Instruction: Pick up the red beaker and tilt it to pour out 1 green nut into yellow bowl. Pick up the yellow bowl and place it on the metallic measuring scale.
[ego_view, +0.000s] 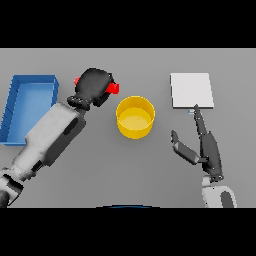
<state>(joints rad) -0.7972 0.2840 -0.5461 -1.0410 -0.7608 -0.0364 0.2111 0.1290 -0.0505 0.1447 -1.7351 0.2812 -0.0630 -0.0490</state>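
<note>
My left hand (94, 86) covers the red beaker (113, 88), with fingers curled round it; only red bits show at each side of the hand. The beaker lies just left of the yellow bowl (135, 117), which stands upright in the middle of the table. I see no green nut in the bowl or elsewhere. The metallic measuring scale (191, 90) is a pale square plate at the back right. My right hand (201, 141) rests open below the scale, fingers straight and pointing toward it, to the right of the bowl.
A blue tray (29, 106) sits at the far left, beside my left forearm. Grey table (135, 170) stretches in front of the bowl.
</note>
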